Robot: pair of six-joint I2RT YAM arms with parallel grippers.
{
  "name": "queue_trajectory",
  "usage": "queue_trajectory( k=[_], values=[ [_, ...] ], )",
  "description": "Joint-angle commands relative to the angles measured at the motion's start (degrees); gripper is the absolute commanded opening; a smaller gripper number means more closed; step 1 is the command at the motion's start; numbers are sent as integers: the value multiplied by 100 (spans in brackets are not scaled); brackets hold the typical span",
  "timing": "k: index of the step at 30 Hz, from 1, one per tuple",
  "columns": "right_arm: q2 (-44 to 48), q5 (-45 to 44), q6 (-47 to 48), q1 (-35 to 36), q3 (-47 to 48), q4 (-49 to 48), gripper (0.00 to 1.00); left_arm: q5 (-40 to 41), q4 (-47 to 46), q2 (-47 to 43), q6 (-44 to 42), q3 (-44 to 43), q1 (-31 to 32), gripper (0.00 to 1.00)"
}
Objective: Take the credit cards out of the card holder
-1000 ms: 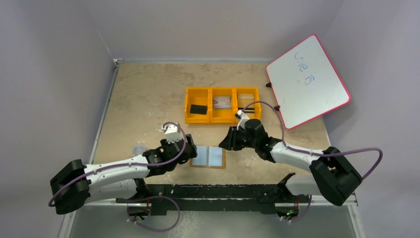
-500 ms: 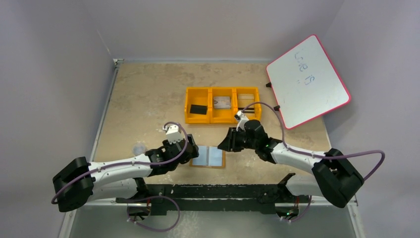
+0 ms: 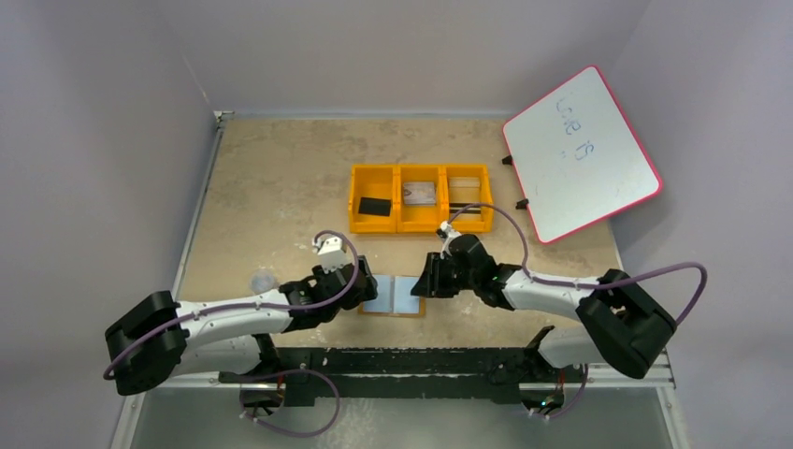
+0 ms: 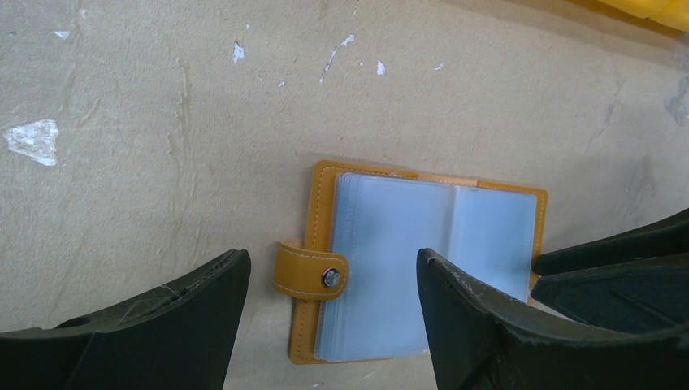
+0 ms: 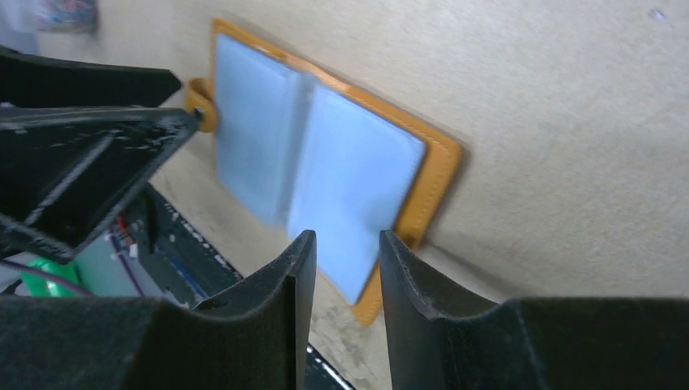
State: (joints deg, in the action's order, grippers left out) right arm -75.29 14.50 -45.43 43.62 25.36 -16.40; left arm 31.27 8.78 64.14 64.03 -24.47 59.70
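Two arms attend one item.

Item: small flat tan-brown leather-like bifold card holder (image 3: 393,295), lying open on the speckled beige table (image 3: 281,187) between both grippers, pale blue-grey pockets facing up, its stud strap pointing toward the left arm. Whether any pocket is loaded cannot be told.

Credit cards: one thin pale plastic card (image 3: 420,193) in the middle compartment of the bright orange three-compartment plastic tray (image 3: 421,228); another, black-striped (image 3: 468,203), in the right compartment; thin flat black card (image 3: 375,206) in the left compartment.

Left gripper (image 4: 329,260): jaws spread wide, holding nothing, straddling the strap at the holder's left edge.

Right gripper (image 5: 345,240): jaws a narrow slot apart, nothing clamped, poised at the holder's right edge over the corner of the pale page.

Handling note, as judgement: the step appears to be checking or drawing from the right-hand pocket. Pin the strap side flat with the left fingers so the holder cannot slide. Bring the right fingers in low along the pocket mouth, pinch only a card edge and not the soft sleeve, then pull straight out along the pocket.
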Motion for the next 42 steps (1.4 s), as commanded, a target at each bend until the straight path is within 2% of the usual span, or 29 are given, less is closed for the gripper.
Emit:
queue_trajectory(
  k=[1, 5, 9, 14, 16, 18, 20, 23, 27, 30, 33, 35, 36, 38, 42],
  values=[
    [-231, -293, -53, 37, 130, 184, 37, 5, -1, 65, 50, 5, 5, 74],
    [-710, -122, 153, 34, 258, -9, 36, -132, 3, 197, -108, -21, 4, 72],
    [-1226, 132, 228, 42, 448, -393, 30, -399, -316, 410, -193, 84, -1, 62],
    [-1104, 441, 196, 42, 593, -866, 22, -633, -563, 604, -264, 65, 6, 45],
    [-1134, 502, 269, 55, 794, -732, 13, -616, -578, 623, -269, 66, 6, 41],
    [-1130, 461, 321, 72, 907, -631, 9, -596, -584, 613, -268, 73, 1, 35],
    [-1108, 384, 431, 124, 1008, -511, 0, -587, -603, 557, -264, 76, 6, 31],
    [-1114, -29, 718, 279, 1374, 67, 0, -538, -621, 439, -241, 100, 6, 31],
    [-810, -120, 714, 291, 1243, -9, 0, -477, -563, 352, -253, 82, 5, 30],
    [-551, -225, 845, 297, 1237, 82, 5, -437, -526, 267, -272, 91, 6, 30],
    [-163, -340, 886, 296, 1148, 158, 24, -422, -509, 204, -318, 34, 2, 32],
    [58, -403, 865, 294, 1158, 389, 19, -435, -508, 148, -370, -19, 5, 32],
    [139, -547, 844, 296, 1171, 461, 22, -417, -490, 113, -378, -42, 2, 33],
    [274, -1123, 886, 293, 1328, 970, 30, -333, -436, 30, -398, -104, 4, 39],
    [604, -2486, 1146, 294, 1695, 1792, 33, 47, 93, -256, -459, -397, -1, 57]
  ],
)
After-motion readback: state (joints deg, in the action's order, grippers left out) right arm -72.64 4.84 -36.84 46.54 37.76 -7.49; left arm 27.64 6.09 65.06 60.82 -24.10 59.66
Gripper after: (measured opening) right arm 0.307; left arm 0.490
